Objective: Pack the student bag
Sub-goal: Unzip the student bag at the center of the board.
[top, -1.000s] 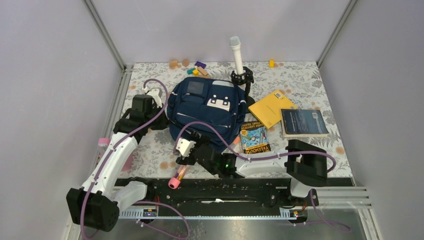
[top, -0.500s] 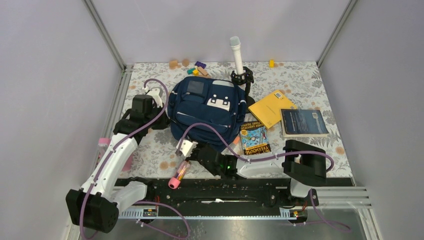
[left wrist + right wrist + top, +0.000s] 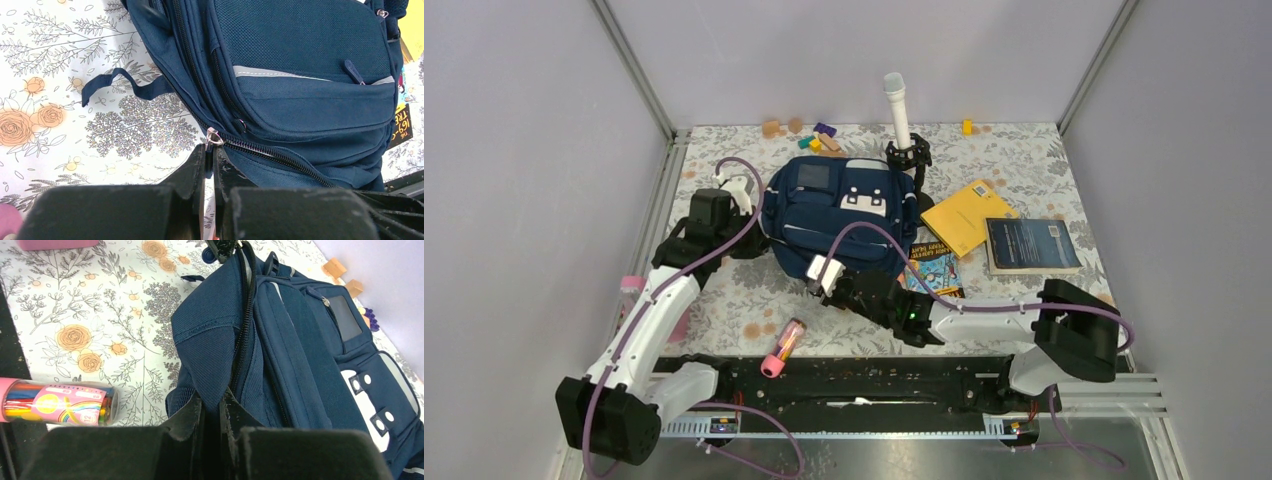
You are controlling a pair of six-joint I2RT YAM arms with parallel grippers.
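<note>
The student bag (image 3: 834, 212), navy blue with white-grey patches, lies flat in the middle of the table. My left gripper (image 3: 742, 192) is at its left side. In the left wrist view, that left gripper (image 3: 210, 152) is shut on the metal zipper pull (image 3: 214, 137) at the end of a closed zipper. My right gripper (image 3: 825, 272) is at the bag's near edge. Seen from the right wrist, this right gripper (image 3: 212, 404) is shut on a fold of the bag's navy fabric (image 3: 210, 345) beside the zipper line.
A pink tube of coloured pens (image 3: 782, 346) lies near the front rail. Right of the bag are a colourful book (image 3: 936, 270), a yellow book (image 3: 969, 215) and a dark blue book (image 3: 1030, 245). A microphone on a stand (image 3: 896, 108) and small blocks (image 3: 799, 130) stand behind.
My right gripper went from open to shut on the bag's near fabric and moved back and to the right with it. The bag's near edge bunched up. The left gripper held still.
</note>
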